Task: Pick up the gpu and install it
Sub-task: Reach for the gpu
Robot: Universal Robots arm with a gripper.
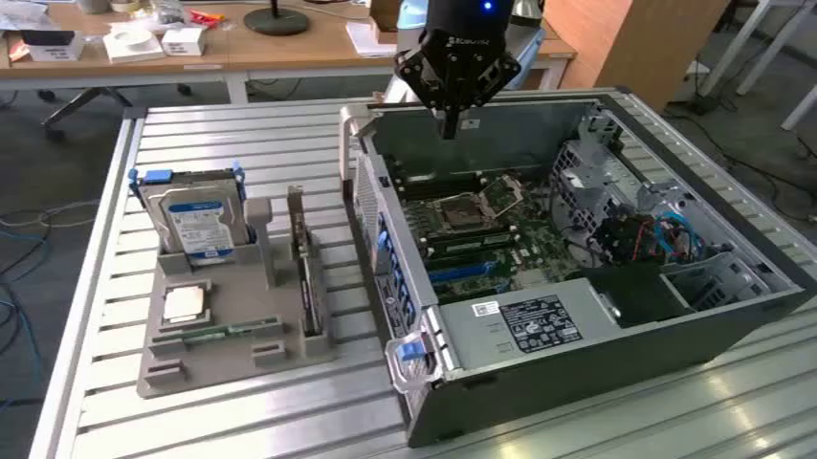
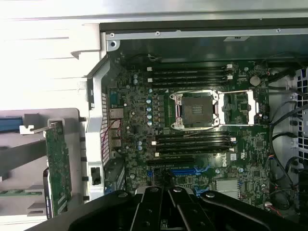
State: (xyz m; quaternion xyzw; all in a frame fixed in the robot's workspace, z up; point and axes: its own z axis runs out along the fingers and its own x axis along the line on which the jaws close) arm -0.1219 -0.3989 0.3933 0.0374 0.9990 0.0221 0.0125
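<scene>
The gpu [image 1: 302, 260] is a thin card standing on edge in a slot of the grey holder [image 1: 262, 359], to the exterior view's left of the open computer case [image 1: 715, 330]. In the wrist view the gpu [image 2: 58, 168] shows a green circuit face. My gripper [image 1: 449, 122] hangs over the far side of the case, above the motherboard [image 1: 492, 244] and well apart from the gpu. Its fingers are shut together with nothing between them. The wrist view has the gripper [image 2: 168, 195] over the blue slots near the board's edge.
A silver hard drive [image 1: 198, 222] stands upright at the holder's far end. A processor chip [image 1: 186, 303] and a green memory stick [image 1: 217, 334] lie in the holder. The empty processor socket [image 2: 196, 109] sits mid-board. Cables [image 1: 651, 239] crowd the case's right. Desks stand behind.
</scene>
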